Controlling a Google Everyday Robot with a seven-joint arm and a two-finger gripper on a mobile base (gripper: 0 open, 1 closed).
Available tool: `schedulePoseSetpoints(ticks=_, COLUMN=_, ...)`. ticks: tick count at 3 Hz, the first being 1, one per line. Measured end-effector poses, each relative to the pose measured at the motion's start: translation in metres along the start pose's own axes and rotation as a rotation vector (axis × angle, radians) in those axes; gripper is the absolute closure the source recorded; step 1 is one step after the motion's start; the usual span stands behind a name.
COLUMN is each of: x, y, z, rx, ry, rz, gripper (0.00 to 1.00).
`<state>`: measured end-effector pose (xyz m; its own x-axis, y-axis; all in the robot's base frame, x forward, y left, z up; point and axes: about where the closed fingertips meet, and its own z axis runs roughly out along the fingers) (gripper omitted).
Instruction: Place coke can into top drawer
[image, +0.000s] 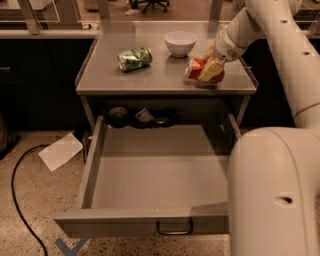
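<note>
The coke can (196, 68), red-orange, is at the front right of the grey table top (150, 75), tilted. My gripper (209, 70) reaches down from the right and its yellowish fingers (214, 70) are closed around the can, hiding its right side. The top drawer (150, 172) below the table is pulled wide open, with nothing showing on its floor. Its front panel and dark loop handle (174, 229) are nearest the camera. My arm's white body (275, 190) covers the drawer's right part.
A green-and-white can (134, 58) lies on its side at the table's left. A white bowl (180, 43) stands at the back centre. Dark items (140, 116) sit in the shelf behind the drawer. White paper (60, 150) and a black cable (15, 200) lie on the floor to the left.
</note>
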<state>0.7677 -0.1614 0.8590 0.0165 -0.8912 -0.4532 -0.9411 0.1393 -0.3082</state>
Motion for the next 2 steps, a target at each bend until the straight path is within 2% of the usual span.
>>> schedulePoseSetpoints(ticks=1, x=-0.024, y=0.026, z=-0.028, rx=0.008, ry=-0.11, rz=0.004, gripper=1.0)
schedulePoseSetpoints(ticks=2, x=-0.042, y=0.061, z=-0.051, rx=0.016, ry=-0.174, rz=0.006, gripper=1.0)
